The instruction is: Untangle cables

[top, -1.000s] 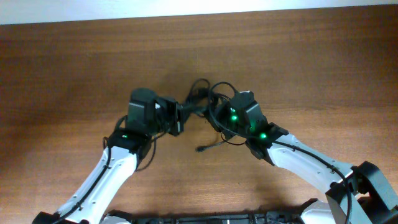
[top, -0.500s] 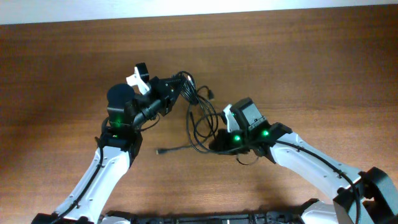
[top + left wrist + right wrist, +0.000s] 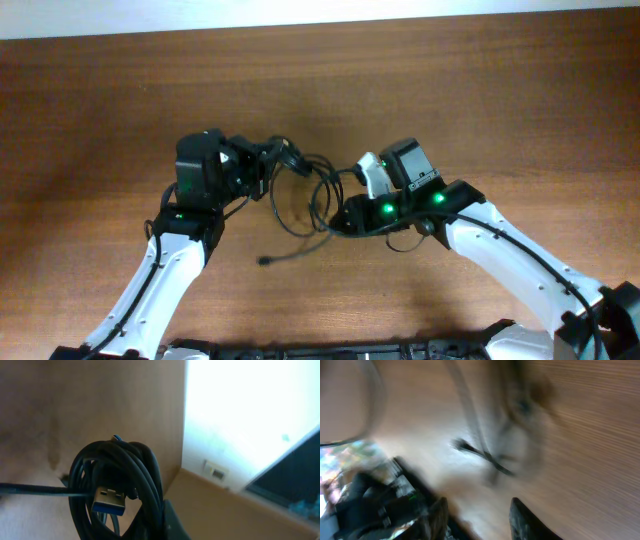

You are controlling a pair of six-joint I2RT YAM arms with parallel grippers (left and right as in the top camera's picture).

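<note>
The cables [image 3: 300, 195] are thin black cords bunched at the top, with loose loops trailing down the wooden table to a plug end [image 3: 265, 262]. My left gripper [image 3: 272, 160] is shut on the bunched part. In the left wrist view the coil [image 3: 117, 485] fills the lower left, with a blue USB plug [image 3: 107, 501] facing the camera beside one dark finger. My right gripper [image 3: 345, 215] sits just right of the loops. In the blurred right wrist view its fingers [image 3: 477, 515] are apart with nothing between them, and a blurred cord [image 3: 480, 455] lies ahead.
The brown wooden table [image 3: 500, 110] runs to a white strip along its far edge [image 3: 320, 12]. Both white arms reach in from the near edge, left [image 3: 160, 280] and right [image 3: 510, 260]. Dark base hardware [image 3: 330, 350] lies along the bottom.
The grippers, close together at first, drew apart and spread the bundle into loops. My left gripper swung left and toward the far edge, then back a little toward the front. The loose plug end slid left and nearer the front.
</note>
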